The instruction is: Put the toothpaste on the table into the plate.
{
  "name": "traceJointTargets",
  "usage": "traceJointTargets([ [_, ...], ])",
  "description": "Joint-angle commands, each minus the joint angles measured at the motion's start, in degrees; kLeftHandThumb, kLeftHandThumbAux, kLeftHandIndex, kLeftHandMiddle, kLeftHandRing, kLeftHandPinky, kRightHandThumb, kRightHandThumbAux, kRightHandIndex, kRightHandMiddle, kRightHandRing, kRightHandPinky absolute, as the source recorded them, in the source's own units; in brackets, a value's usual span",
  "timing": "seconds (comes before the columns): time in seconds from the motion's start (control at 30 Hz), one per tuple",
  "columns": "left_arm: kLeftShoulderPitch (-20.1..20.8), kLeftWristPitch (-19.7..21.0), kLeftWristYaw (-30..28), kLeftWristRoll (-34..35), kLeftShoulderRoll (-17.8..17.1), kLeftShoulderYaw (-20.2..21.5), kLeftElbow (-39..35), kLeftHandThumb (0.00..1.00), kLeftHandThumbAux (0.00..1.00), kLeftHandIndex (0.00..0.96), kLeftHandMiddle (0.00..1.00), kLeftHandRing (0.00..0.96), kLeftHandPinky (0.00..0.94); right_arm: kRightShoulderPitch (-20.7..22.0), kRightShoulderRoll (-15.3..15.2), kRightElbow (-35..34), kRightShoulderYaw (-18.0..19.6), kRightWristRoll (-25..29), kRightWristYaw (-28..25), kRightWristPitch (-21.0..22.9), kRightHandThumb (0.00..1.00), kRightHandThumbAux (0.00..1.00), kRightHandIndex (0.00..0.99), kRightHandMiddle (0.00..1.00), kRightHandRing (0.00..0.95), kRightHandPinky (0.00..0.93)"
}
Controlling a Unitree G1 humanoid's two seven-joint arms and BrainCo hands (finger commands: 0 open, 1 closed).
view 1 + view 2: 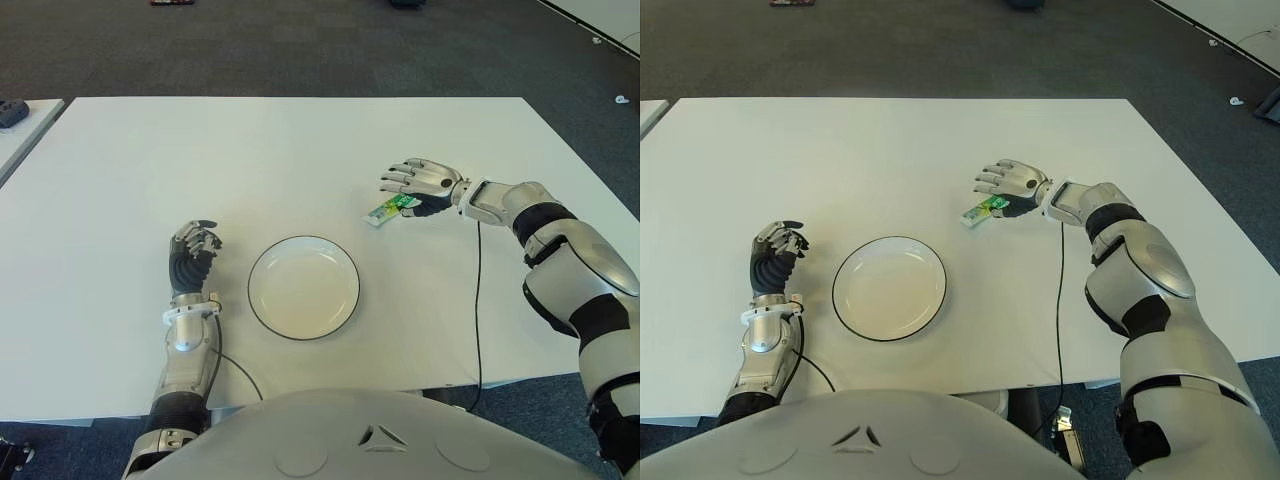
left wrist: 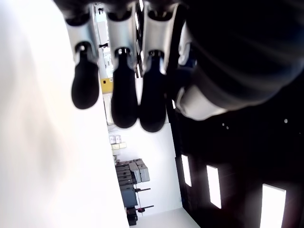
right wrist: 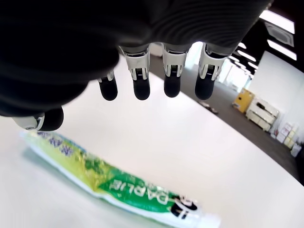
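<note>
The toothpaste point(image 1: 388, 210) is a green and white tube lying flat on the white table point(image 1: 250, 150), to the back right of the plate. My right hand point(image 1: 420, 180) hovers just over its far end, palm down and fingers spread. In the right wrist view the tube point(image 3: 118, 187) lies on the table beneath the fingertips point(image 3: 141, 88), with the thumb close to one end and nothing gripping it. The white plate point(image 1: 300, 290) with a dark rim holds nothing. My left hand point(image 1: 192, 245) shows to the left of the plate, fingers relaxed and holding nothing.
A thin black cable point(image 1: 478, 300) runs from my right wrist across the table to its front edge. Dark carpet lies beyond the table's far edge. Another white table's corner point(image 1: 25, 120) with a dark object shows at the far left.
</note>
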State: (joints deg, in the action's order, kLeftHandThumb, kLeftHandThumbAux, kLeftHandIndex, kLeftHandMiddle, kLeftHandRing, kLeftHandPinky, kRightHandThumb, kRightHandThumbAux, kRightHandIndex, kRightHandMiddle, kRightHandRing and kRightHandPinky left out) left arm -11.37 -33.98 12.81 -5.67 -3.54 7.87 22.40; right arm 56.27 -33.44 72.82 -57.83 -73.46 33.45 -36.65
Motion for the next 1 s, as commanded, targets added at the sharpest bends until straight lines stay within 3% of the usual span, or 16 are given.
traceJointTargets([
  [0.03,-2.03,1.77,0.16,-0.2,0.92,-0.24,0.57,0.694,0.718,0.433,0.635,0.637,0.639,1.32,1.05,1.1,-2.1,-1.59,0.22,1.33,0.559,0.165,0.0,0.0,0.0,0.0],
  [0.53,-3.72,2.7,0.28,0.3,1.9,0.0,-2.37,0.695,0.718,0.433,0.629,0.631,0.633,0.75,3.99,3.7,-7.59,-4.34,-5.29,5.55,0.577,0.171,0.0,0.0,0.0,0.0],
  [1.0,-5.77,4.75,0.42,-0.24,1.95,0.04,-5.5,0.698,0.718,0.433,0.632,0.629,0.626,-0.3,6.38,4.99,-10.38,-4.54,-7.51,8.96,0.58,0.16,0.0,0.0,0.0,0.0],
])
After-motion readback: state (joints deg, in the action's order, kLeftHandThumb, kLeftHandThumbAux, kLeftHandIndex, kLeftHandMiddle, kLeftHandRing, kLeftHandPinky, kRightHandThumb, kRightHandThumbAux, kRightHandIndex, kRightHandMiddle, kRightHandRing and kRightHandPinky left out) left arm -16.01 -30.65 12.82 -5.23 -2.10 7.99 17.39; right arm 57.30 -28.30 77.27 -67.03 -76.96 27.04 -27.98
